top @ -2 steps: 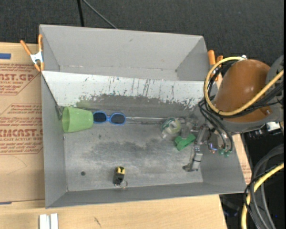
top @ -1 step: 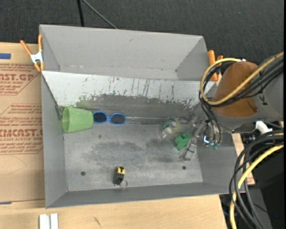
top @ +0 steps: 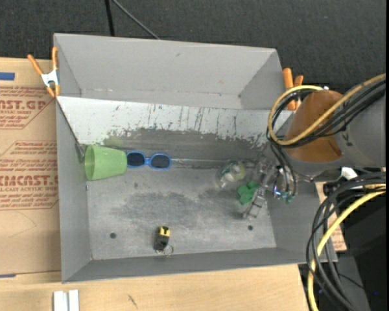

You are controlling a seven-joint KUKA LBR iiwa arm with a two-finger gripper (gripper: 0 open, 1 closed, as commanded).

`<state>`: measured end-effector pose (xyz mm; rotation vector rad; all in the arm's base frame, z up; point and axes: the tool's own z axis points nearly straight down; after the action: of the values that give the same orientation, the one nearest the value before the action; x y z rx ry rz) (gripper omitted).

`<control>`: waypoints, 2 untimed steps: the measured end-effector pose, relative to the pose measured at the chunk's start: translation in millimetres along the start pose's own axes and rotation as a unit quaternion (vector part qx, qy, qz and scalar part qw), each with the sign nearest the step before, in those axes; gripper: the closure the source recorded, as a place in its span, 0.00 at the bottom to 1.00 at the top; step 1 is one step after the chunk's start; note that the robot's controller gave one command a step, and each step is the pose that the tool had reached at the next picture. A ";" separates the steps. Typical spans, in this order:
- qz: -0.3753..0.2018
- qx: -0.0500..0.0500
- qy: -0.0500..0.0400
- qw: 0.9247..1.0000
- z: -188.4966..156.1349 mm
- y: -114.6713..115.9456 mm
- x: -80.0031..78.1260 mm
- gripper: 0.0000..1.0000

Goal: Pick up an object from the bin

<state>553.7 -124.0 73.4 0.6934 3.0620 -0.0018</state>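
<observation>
Gripper (top: 264,196) low at right side of bin (top: 175,76), beside small green piece (top: 247,192); open or closed, cannot tell. Likely grasp step; next needs firm hold, then lift.

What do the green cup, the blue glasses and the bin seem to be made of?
Cup: probably plastic with a matte finish; it is an even light green with no glare.
Glasses: likely plastic, slightly glossy; the blue lenses show a pale sheen.
Bin: sheet metal, dull grey; the floor is scratched and worn, and the walls are flat.
</observation>
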 end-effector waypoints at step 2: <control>-0.005 -0.002 -0.003 1.000 -108.0 14.1 25.6 1.00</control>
<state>536.5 -100.1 181.4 0.6753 3.0593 0.0026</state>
